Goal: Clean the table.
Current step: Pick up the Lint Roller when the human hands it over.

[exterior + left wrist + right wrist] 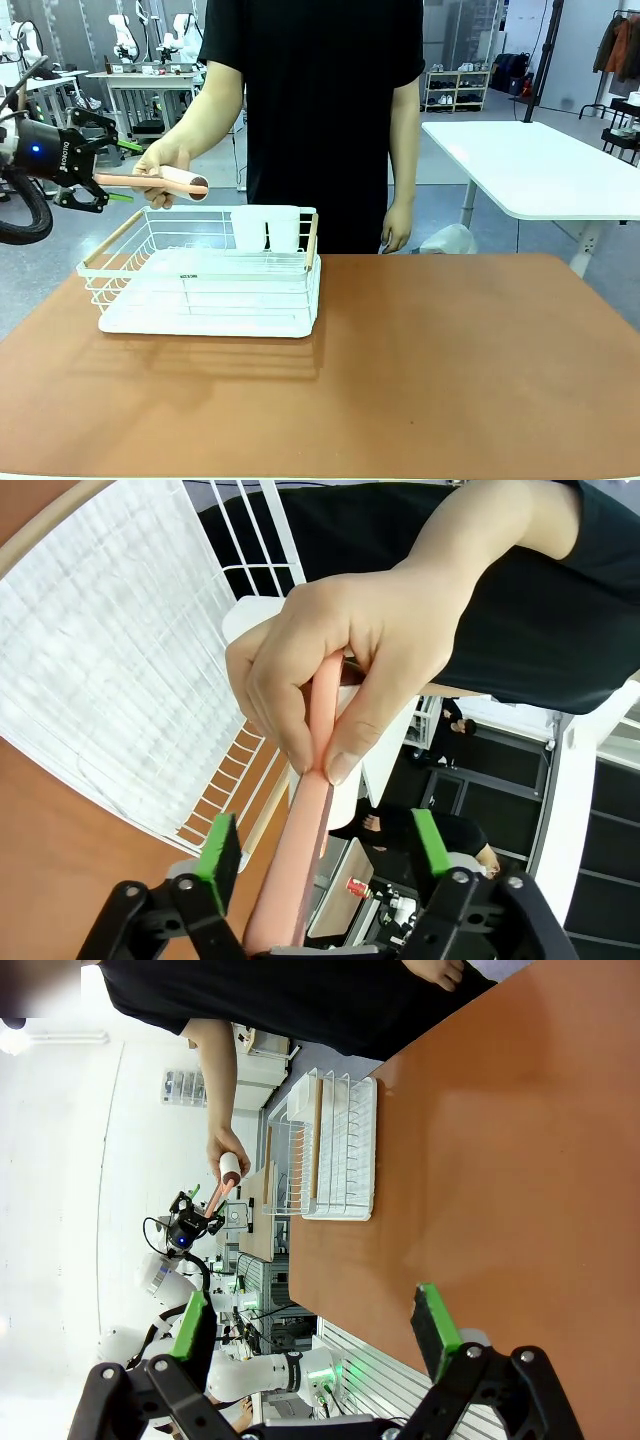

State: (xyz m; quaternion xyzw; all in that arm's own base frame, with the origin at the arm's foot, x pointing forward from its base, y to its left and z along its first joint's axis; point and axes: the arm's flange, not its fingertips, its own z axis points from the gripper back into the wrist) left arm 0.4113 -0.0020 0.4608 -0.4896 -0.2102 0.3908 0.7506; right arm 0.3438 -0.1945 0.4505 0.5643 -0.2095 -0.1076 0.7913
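Item: pink-handled roller (pixel 188 183), long axis 9-to-3 o'clock, head end pinched in the person's hand (pixel 160 165) at 3, handle end between the part-open, not yet clamping jaws of the left gripper (pixel 124 172) at 9; table (pixel 450 380) lies below toward 5 o'clock.

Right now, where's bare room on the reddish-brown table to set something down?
Everything right of the white wire rack to the reddish-brown table's right edge, plus the front strip. Crowded above the rack's left end: a hand, pink-handled roller, left gripper.
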